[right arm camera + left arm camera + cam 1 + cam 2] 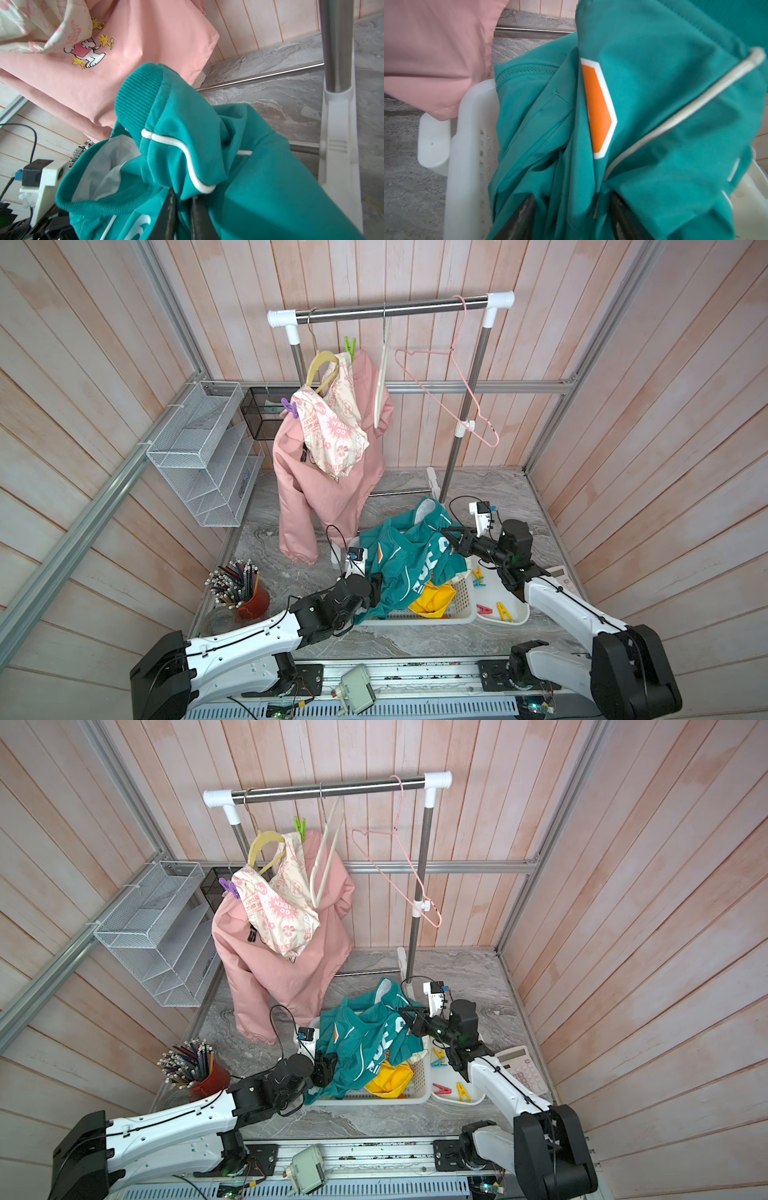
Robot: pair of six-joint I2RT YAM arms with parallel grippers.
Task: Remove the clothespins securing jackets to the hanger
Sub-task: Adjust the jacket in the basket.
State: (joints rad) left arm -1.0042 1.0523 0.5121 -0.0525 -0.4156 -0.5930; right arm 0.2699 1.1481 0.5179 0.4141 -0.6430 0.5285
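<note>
Right claw (182,197) pinches teal jacket (407,556); left claw (572,199) straddles it, grip unclear. Purple pin (289,408) lies high, well beyond, on left claw's side.

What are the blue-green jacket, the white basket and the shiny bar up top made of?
Teal jacket: soft matte cloth, probably a synthetic knit; it folds, shows stitched seams and a ribbed cuff. White basket: glossy moulded plastic, with slotted walls. Top bar: polished metal, likely steel, since it gleams.
</note>
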